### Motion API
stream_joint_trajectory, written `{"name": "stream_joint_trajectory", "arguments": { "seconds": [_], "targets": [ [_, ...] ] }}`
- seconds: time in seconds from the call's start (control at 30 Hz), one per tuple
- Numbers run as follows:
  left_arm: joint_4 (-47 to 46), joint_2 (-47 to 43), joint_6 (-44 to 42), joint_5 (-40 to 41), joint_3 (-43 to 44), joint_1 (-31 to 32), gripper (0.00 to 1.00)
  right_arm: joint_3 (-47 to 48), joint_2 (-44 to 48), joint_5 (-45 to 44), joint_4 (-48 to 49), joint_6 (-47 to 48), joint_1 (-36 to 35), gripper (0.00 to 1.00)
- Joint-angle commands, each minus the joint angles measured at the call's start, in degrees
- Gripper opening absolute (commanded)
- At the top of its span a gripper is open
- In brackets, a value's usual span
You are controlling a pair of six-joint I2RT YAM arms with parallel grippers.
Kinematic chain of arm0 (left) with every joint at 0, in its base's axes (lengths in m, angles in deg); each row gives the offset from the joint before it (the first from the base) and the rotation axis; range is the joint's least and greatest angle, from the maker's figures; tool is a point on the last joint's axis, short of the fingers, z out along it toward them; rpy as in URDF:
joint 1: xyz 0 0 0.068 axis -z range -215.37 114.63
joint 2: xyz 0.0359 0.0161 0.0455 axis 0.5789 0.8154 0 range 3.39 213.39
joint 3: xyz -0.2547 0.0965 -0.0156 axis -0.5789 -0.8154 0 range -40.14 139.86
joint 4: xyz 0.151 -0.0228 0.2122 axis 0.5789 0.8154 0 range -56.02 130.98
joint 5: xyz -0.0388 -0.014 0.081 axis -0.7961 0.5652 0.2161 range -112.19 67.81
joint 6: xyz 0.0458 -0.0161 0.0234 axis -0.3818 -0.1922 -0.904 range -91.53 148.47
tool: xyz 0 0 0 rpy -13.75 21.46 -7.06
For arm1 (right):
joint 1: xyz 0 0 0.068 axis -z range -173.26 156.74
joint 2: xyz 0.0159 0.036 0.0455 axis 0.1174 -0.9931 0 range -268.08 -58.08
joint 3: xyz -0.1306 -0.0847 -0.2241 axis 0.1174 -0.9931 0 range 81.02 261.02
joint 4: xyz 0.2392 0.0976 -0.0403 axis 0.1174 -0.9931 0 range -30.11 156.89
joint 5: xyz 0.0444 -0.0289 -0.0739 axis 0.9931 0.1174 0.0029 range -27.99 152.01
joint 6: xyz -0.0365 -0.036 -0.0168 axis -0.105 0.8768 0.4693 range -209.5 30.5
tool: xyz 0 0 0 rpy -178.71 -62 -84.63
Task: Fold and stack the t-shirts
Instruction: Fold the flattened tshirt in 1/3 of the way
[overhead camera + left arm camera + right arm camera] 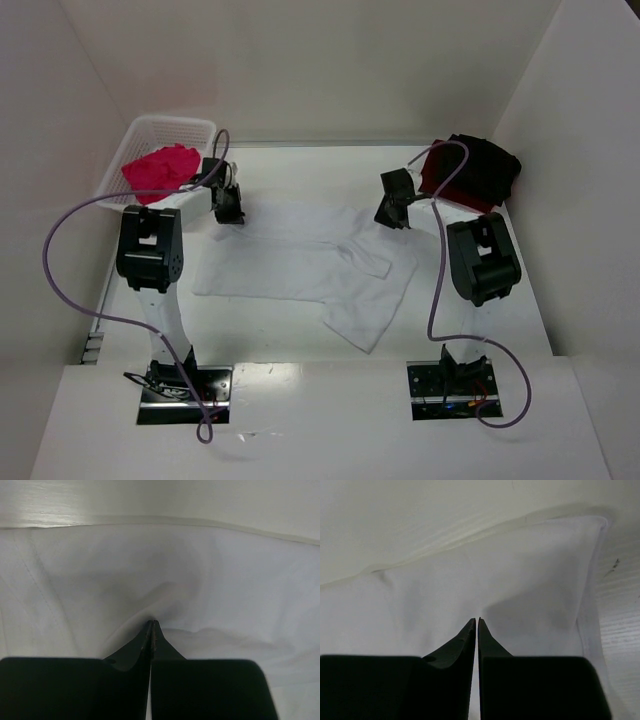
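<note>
- The white t-shirt (300, 272) lies spread in the middle of the table (500, 320), between the two arms. It is mostly flat, with a flap lying over it right of centre.
- The left gripper (228, 207) sits at the shirt's far left edge. In its wrist view the jaws are pressed together on a pinch of white cloth, which puckers into folds at the fingertips.
- The right gripper (393, 214) sits at the shirt's far right edge. Its wrist view shows the jaws drawn in to a hairline slit, tips on the white cloth near a hemmed corner, with a faint crease running from them.
- Only the overhead view shows the rest; both wrist views are filled with white cloth and a strip of table.
- The pink t-shirt (160, 168) lies bunched in the basket (170, 122) at the far left.
- The black t-shirt (490, 165) sits at the far right corner, on the dark red t-shirt (437, 178), whose edge shows beneath it.
</note>
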Motion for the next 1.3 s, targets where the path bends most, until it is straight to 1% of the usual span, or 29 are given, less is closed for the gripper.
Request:
{"name": "stream_joint_trajectory", "arguments": {
  "seconds": [0.0,0.13,0.2,0.33,0.5,0.6,0.67,0.7,0.73,0.77,0.8,0.87,0.9,0.93,0.97,1.0,1.03,1.1,1.13,1.17,1.23,1.27],
  "targets": [
    [1.7,3.4,2.0,1.1,6.0,-0.4,0.0,6.5,-3.5,-0.7,-1.7,1.0,0.9,0.09],
    [4.6,6.3,2.0,2.2,10.2,-0.4,0.0,9.6,-7.3,1.2,-2.8,1.0,2.7,0.07],
    [4.6,6.9,2.0,2.2,10.9,-0.4,0.0,11.1,-9.2,2.5,-3.4,1.0,3.4,0.06],
    [6.7,9.0,2.0,4.8,14.4,-0.4,0.0,20.1,-15.7,3.3,-8.7,2.7,3.9,0.02],
    [8.7,11.4,2.0,6.3,18.3,-0.9,0.0,24.9,-19.9,5.3,-10.4,2.7,3.9,0.0],
    [9.8,12.0,2.0,4.8,20.1,-1.5,0.01,31.7,-23.9,5.3,-13.6,3.9,3.9,0.0],
    [9.8,12.0,2.0,3.3,20.1,-1.5,0.02,35.1,-25.2,5.3,-13.6,4.7,3.9,0.0],
    [9.8,12.5,2.6,2.8,20.1,-1.5,0.02,40.3,-27.6,5.3,-15.3,5.3,4.4,0.0],
    [9.8,12.5,2.6,2.8,20.1,-1.5,0.04,44.1,-29.6,5.3,-16.6,6.0,4.4,0.0],
    [9.8,12.5,2.6,2.8,20.1,-1.5,0.04,44.2,-30.8,5.3,-17.2,6.0,5.0,0.0],
    [9.8,12.5,2.6,2.8,20.7,-1.5,0.07,48.3,-31.9,5.3,-17.8,6.8,5.6,0.0],
    [9.8,12.5,2.6,2.8,20.7,-1.5,0.09,52.5,-35.2,5.3,-18.3,8.0,5.6,0.0],
    [9.8,13.1,2.6,2.3,20.7,-1.5,0.1,57.1,-36.4,5.3,-20.0,8.0,6.1,0.0],
    [9.3,13.1,2.6,2.3,21.2,-1.5,0.12,59.3,-38.8,4.6,-20.1,9.4,6.1,0.0],
    [9.3,13.1,2.6,2.3,21.2,-1.5,0.13,61.4,-38.8,4.6,-20.8,9.9,6.1,0.0],
    [8.8,13.1,2.6,1.8,21.9,-1.5,0.13,66.0,-41.0,4.6,-21.8,10.5,6.6,0.0],
    [8.8,13.1,2.6,1.8,21.9,-1.5,0.16,71.3,-43.1,4.6,-23.7,10.5,6.6,0.0],
    [9.3,12.1,3.1,4.3,22.5,-1.5,0.22,75.6,-43.8,4.6,-25.5,10.0,7.1,0.0],
    [9.3,10.4,3.6,4.8,21.8,-1.5,0.24,76.5,-43.8,4.6,-25.5,10.0,7.2,0.0],
    [8.3,9.4,3.6,4.8,21.2,-1.5,0.28,76.5,-41.6,5.1,-25.5,10.0,7.2,0.0],
    [7.5,6.5,3.6,6.5,20.7,-1.5,0.33,73.1,-38.5,5.1,-24.8,10.0,7.2,0.0],
    [6.9,5.0,3.6,6.5,20.1,-1.5,0.37,71.4,-34.7,5.6,-23.3,10.0,7.2,0.0]
  ]
}}
